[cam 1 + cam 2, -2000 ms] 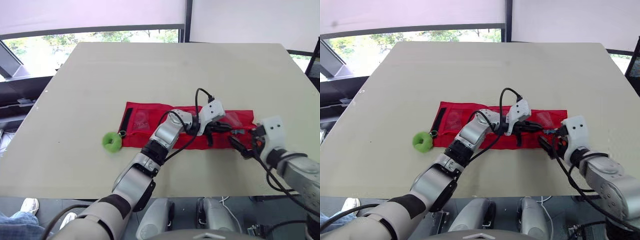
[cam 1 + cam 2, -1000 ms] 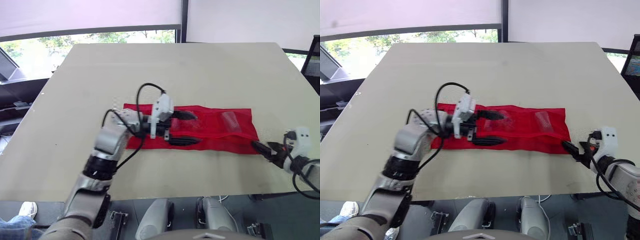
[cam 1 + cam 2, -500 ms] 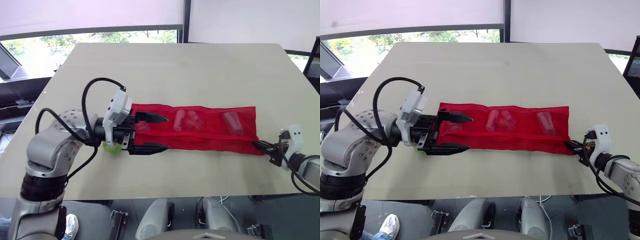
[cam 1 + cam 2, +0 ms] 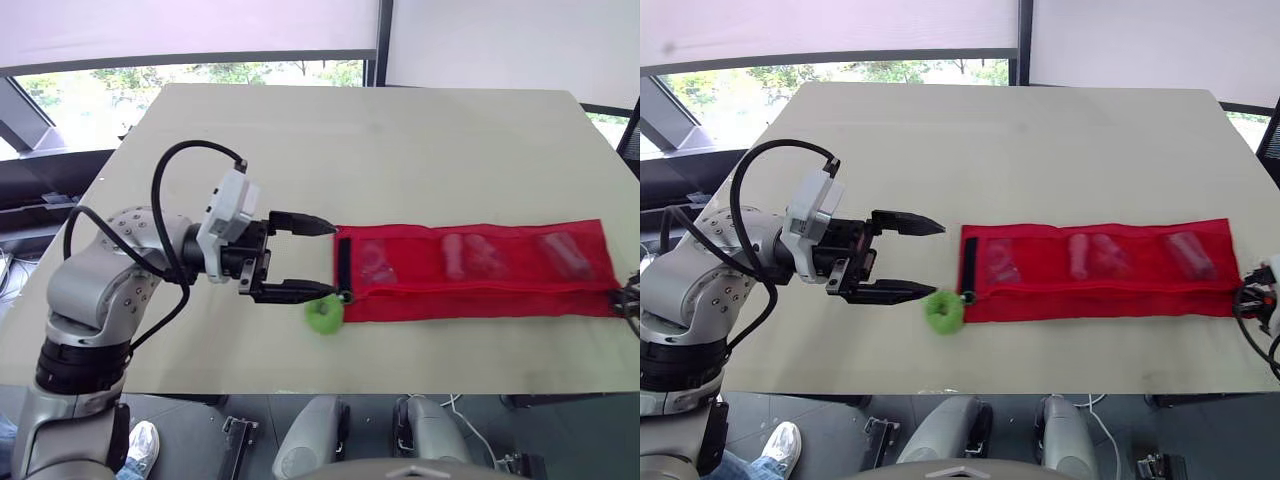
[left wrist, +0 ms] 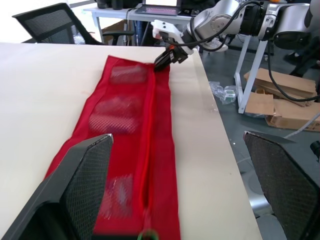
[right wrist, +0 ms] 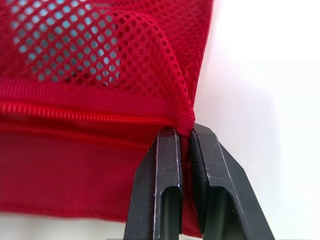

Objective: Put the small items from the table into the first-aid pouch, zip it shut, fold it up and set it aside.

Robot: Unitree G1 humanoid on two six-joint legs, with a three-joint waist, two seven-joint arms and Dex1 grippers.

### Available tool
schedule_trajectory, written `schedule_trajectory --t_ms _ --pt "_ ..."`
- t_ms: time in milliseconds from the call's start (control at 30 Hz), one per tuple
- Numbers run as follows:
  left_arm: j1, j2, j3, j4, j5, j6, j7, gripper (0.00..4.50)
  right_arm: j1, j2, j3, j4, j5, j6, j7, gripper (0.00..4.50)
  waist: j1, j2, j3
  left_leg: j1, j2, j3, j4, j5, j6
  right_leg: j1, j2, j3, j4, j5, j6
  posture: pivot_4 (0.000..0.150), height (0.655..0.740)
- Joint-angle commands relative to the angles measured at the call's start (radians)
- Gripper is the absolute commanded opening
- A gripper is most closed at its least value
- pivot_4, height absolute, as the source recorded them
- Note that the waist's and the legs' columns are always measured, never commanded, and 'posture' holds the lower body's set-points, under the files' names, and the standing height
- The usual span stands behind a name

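Red mesh first-aid pouch (image 4: pixel 470 272) lies flat and stretched full length across the right half of the head view, on the beige table (image 4: pixel 300 140), long axis left to right. Small pale items show through the mesh: one near the left end (image 4: pixel 376 262), two close together mid-pouch (image 4: pixel 470 256), one toward the right end (image 4: pixel 560 250). Zipper line (image 4: pixel 480 287) runs along the pouch's near long side; can't tell if it is closed all the way. Black strap (image 4: pixel 344 262) runs across the left end of the pouch. Green ring (image 4: pixel 323 315) sits on the table at the pouch's lower left corner, just beside the strap's lower end. Left gripper (image 4: pixel 335 259) is at centre-left of the frame, wide open and holding nothing, fingers pointing at the pouch's left end: upper fingertip just off the top of the strap, lower fingertip just above the green ring, contact not resolvable. Right gripper (image 6: pixel 183 131) is at the far right edge of the head view, fingers pinched together on the right end of the pouch at the zipper seam, mesh bunched up between the tips. In the left wrist view that same gripper (image 5: pixel 165 59) clamps the far end of the pouch right at the table edge.
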Motion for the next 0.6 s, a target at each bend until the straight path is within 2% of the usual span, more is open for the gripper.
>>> schedule_trajectory --t_ms 33,200,267,300,367,433,467,567,600 --pt "-0.004 0.015 0.01 -0.006 -0.004 -0.019 0.005 4.5 -0.009 -0.042 -0.051 0.059 -0.078 -0.004 -0.079 0.15 -0.001 0.0 0.0 0.0 0.0 0.0 0.0 0.0 0.0 0.0 0.0 0.0 0.0 0.0 0.0 0.15 0.7395" --pt "-0.002 0.014 0.01 0.003 -0.005 -0.022 0.007 4.5 -0.017 -0.053 -0.049 0.077 -0.111 -0.018 -0.092 0.15 -0.003 0.0 0.0 0.0 0.0 0.0 0.0 0.0 0.0 0.0 0.0 0.0 0.0 0.0 0.0 0.15 0.7395" --pt "0.003 0.013 0.01 0.017 0.004 -0.034 0.005 4.5 0.005 -0.046 -0.053 0.029 -0.107 -0.058 -0.056 0.15 -0.006 0.001 0.0 0.0 0.0 0.0 0.0 0.0 0.0 0.0 0.0 0.0 0.0 0.0 0.0 0.15 0.7395" --pt "0.005 0.015 0.009 0.027 0.013 -0.041 0.004 4.5 0.026 -0.045 -0.06 -0.002 -0.101 -0.072 -0.03 0.64 -0.006 0.001 0.0 0.0 0.001 0.0 0.0 0.0 0.0 0.0 0.001 0.0 0.0 0.0 0.0 0.15 0.7395" --pt "0.007 0.021 0.005 0.053 0.036 -0.054 0.011 4.5 0.078 -0.04 -0.095 -0.079 -0.065 -0.08 0.032 1.0 -0.006 0.002 0.0 0.0 0.001 0.0 0.0 0.0 0.0 0.0 0.001 0.0 0.0 0.0 0.0 0.15 0.7395" --pt "0.002 0.021 -0.002 0.083 0.056 -0.057 0.028 4.5 0.126 -0.03 -0.152 -0.142 -0.039 -0.071 0.063 2.08 -0.006 0.002 0.0 0.0 0.001 0.0 -0.001 0.0 0.0 0.0 0.001 0.0 0.0 0.002 0.004 0.15 0.7395" --pt "-0.004 0.017 -0.007 0.1 0.067 -0.06 0.038 4.5 0.15 -0.028 -0.178 -0.168 -0.032 -0.081 0.08 2.42 -0.006 0.003 0.001 0.0 0.002 0.0 -0.001 0.0 0.0 0.0 0.002 0.0 0.0 0.002 0.004 0.15 0.7395" --pt "-0.029 0.004 -0.032 0.161 0.099 -0.052 0.07 4.5 0.226 -0.014 -0.276 -0.249 -0.008 -0.087 0.125 3.88 -0.005 0.003 0.001 0.0 0.002 0.0 -0.001 0.0 0.0 0.0 0.002 0.0 0.0 0.002 0.004 0.15 0.7395" --pt "-0.033 0.002 -0.05 0.182 0.124 -0.069 0.072 4.5 0.254 -0.009 -0.307 -0.279 0.004 -0.092 0.152 4.04 -0.003 0.003 0.001 0.0 0.002 0.0 -0.001 0.0 0.0 0.0 0.002 0.0 0.0 0.002 0.004 0.15 0.7395"
